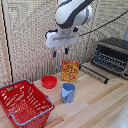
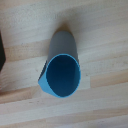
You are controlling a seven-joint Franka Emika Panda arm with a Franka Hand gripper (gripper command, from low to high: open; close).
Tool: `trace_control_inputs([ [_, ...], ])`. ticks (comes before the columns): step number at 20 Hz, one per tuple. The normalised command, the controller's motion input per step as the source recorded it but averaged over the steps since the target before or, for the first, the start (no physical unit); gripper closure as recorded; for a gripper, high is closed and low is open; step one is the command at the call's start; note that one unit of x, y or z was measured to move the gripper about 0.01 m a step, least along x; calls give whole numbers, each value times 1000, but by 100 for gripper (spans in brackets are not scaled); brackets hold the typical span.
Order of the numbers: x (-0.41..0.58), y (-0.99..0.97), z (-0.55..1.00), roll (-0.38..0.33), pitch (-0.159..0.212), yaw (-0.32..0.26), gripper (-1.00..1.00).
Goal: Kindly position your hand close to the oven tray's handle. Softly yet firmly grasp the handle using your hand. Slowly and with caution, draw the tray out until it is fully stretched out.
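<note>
The black toaster oven (image 1: pixel 113 54) with silvery trim stands at the exterior view's right. Its long dark door panel (image 1: pixel 94 72) lies open and flat in front of it. The tray (image 1: pixel 106 61), a rack of thin silvery bars, shows in the oven's open front. My gripper (image 1: pixel 60 52) hangs high above the table, well to the left of the oven and above a blue mug (image 1: pixel 68 92). Its blue-tipped fingers (image 1: pixel 54 54) stand apart and hold nothing. In the wrist view the mug (image 2: pixel 61 70) fills the middle, seen from above; no fingers show there.
A red plastic basket (image 1: pixel 24 104) sits at the front left. A red bowl (image 1: pixel 49 81) and an orange box (image 1: pixel 70 70) stand behind the mug on the wooden table (image 1: pixel 95 102). A woven screen (image 1: pixel 25 40) closes the back.
</note>
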Motion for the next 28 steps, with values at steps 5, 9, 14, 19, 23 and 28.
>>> trace_control_inputs([
  [5, -62, 47, -10, -311, -20, 154, -100],
  [9, -85, -91, 0, -359, -29, 172, -100],
  [14, -83, -90, 0, -359, -28, 171, -100],
  [19, -65, -86, 2, -356, -32, 170, -100],
  [23, -33, -109, 55, -340, -49, 159, -100],
  [28, -20, -193, 107, -319, -81, 139, -100],
])
